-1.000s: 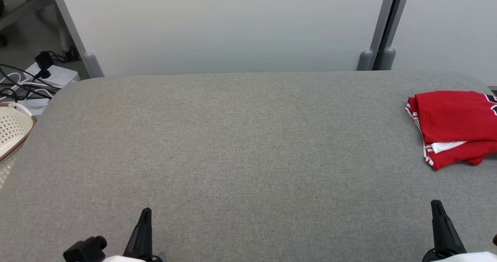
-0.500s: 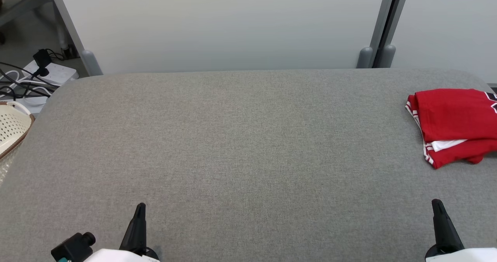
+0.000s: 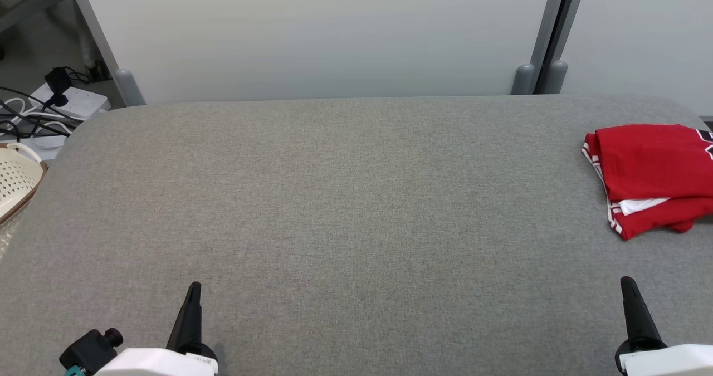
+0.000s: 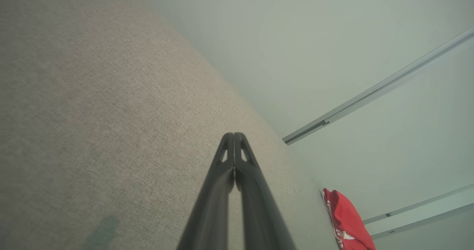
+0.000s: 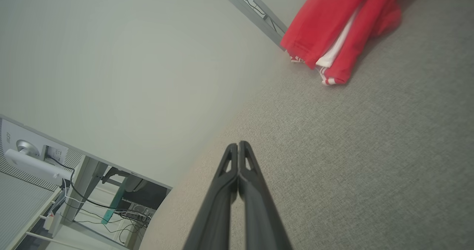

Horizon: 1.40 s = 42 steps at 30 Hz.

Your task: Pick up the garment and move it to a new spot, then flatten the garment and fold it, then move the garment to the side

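The garment (image 3: 652, 175) is red with white trim and lies folded at the right edge of the grey table (image 3: 345, 198). It also shows small in the left wrist view as the garment (image 4: 348, 222) and at the top of the right wrist view as the garment (image 5: 333, 27). My left gripper (image 3: 193, 288) sits at the table's near edge on the left, shut and empty, its fingers pressed together (image 4: 234, 137). My right gripper (image 3: 626, 282) hovers near the front right, shut and empty (image 5: 237, 145), well short of the garment.
A cream perforated basket (image 3: 14, 184) stands off the table's left edge. A power strip with cables (image 3: 50, 111) lies on the floor at the far left. White panels with grey posts (image 3: 537, 78) stand behind the table.
The head camera has tilted, so the whole picture shifts slightly. Both grippers have slid a little higher in the view, the left one also outward. The garment lies as before.
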Motion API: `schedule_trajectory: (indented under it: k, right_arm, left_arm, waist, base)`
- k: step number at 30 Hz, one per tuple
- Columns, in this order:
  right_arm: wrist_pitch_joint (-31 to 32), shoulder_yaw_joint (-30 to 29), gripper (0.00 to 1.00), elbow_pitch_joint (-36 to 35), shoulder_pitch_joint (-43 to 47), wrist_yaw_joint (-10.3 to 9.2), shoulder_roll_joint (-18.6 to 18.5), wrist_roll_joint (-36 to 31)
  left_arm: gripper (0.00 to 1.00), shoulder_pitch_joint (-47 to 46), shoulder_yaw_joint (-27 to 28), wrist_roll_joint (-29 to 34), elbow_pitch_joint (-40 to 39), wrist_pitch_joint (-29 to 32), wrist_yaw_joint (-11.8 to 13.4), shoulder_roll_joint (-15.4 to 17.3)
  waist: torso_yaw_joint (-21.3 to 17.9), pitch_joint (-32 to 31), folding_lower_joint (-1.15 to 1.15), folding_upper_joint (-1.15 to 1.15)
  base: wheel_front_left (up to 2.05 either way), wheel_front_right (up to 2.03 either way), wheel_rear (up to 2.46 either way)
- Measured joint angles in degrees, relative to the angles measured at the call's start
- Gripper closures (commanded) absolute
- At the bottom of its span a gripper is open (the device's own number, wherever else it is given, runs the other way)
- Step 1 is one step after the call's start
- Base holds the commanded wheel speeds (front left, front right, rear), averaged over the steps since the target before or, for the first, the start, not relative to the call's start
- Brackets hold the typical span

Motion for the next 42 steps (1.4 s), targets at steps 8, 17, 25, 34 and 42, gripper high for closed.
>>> schedule_trajectory:
  k: [8,17,25,34,42]
  right_arm:
    - [1.2,-0.3,1.00,0.8,-0.6,0.00,0.1,5.0]
    - [2.8,-0.6,1.00,1.3,-1.8,-0.01,0.2,10.6]
    - [4.2,-1.0,1.00,1.9,-2.9,-0.01,0.3,15.5]
    - [5.9,-1.6,1.00,2.9,-4.0,-0.01,0.5,21.7]
    - [7.1,-2.0,1.00,3.3,-5.1,-0.01,0.5,26.7]
  left_arm:
    - [1.00,-0.4,0.9,-5.4,0.3,1.5,-0.6,0.0]
    - [1.00,-1.7,1.9,-11.3,0.5,2.9,-1.2,0.0]
    - [1.00,-1.8,2.8,-16.4,0.8,4.2,-1.7,0.0]
    - [1.00,-3.1,3.9,-23.0,1.2,6.0,-2.3,0.0]
    - [1.00,-4.0,4.7,-28.2,1.4,7.0,-2.8,0.0]
  waist:
    - [-0.1,0.3,0.00,0.00]
    - [-0.2,0.6,0.00,0.00]
    - [-0.2,0.8,0.00,0.00]
    - [-0.3,1.2,0.00,0.00]
    - [-0.4,1.4,0.00,0.00]
  base:
    - [0.00,0.00,0.00]
    - [0.00,0.00,0.00]
    - [0.00,0.00,0.00]
    - [0.00,0.00,0.00]
    - [0.00,0.00,0.00]
